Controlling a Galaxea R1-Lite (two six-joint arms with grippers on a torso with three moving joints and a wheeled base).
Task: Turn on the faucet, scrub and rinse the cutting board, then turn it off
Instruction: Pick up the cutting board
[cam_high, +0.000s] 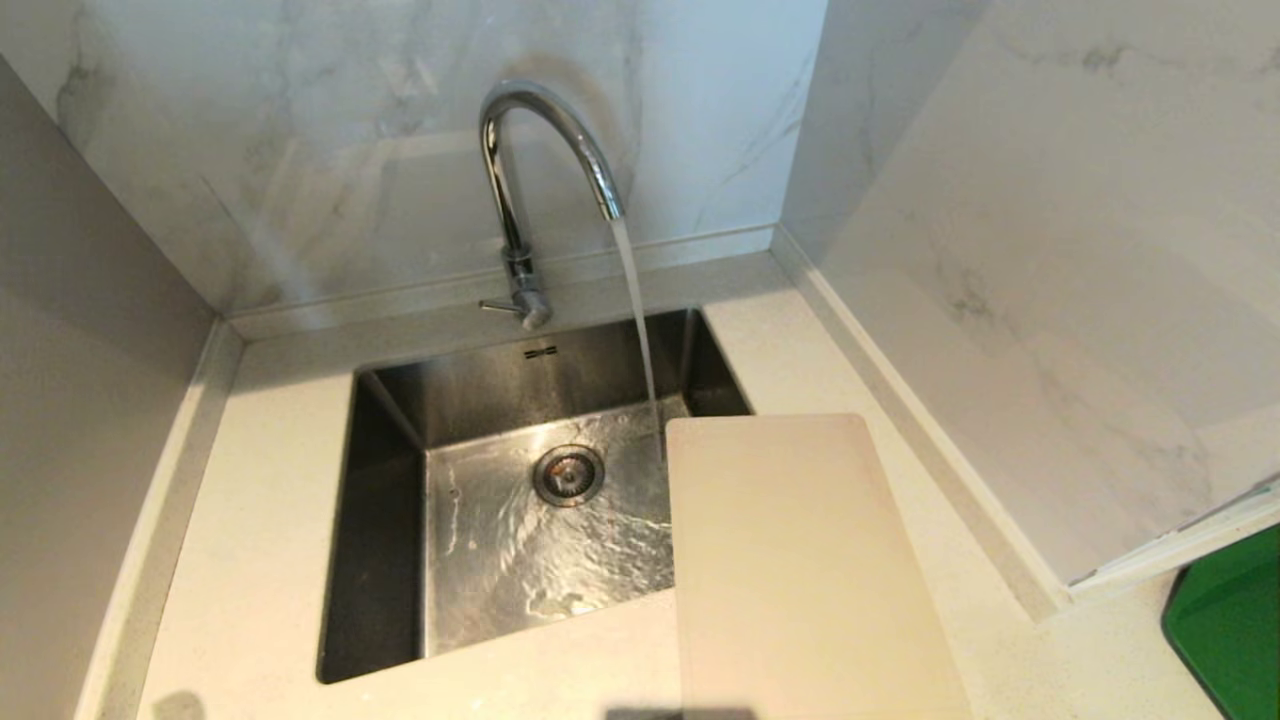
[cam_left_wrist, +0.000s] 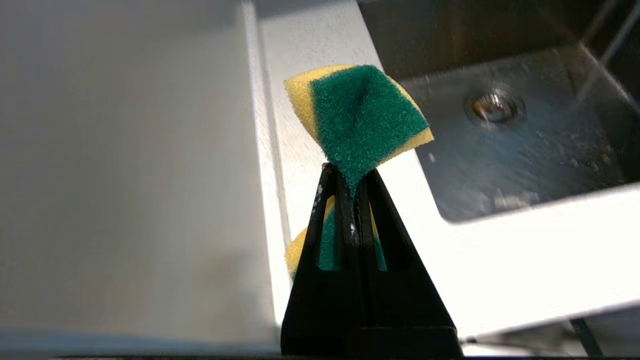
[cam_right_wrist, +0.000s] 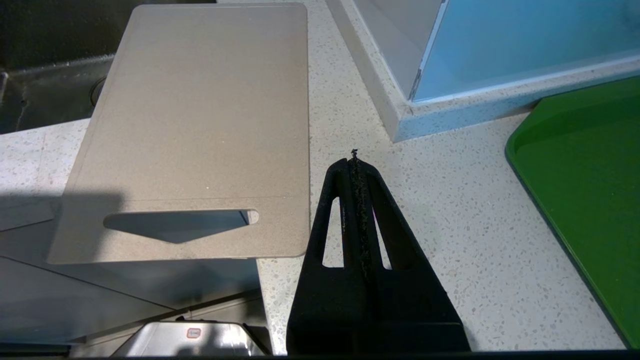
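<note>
The chrome faucet (cam_high: 525, 180) stands behind the sink (cam_high: 385, 500) with water streaming from its spout into the basin. The cream-white cutting board (cam_high: 800, 570) lies flat on the counter, overlapping the sink's right rim and jutting past the counter's front edge; its handle slot (cam_right_wrist: 177, 222) is at the near end. My left gripper (cam_left_wrist: 350, 175) is shut on a green-and-yellow sponge (cam_left_wrist: 362, 115), held over the counter left of the sink. My right gripper (cam_right_wrist: 354, 160) is shut and empty over the counter, just right of the board's near end. Neither gripper shows in the head view.
Marble walls close in behind and on the right. A green tray (cam_high: 1230, 620) lies on the counter at the far right. The sink drain (cam_high: 568, 474) sits mid-basin under rippling water.
</note>
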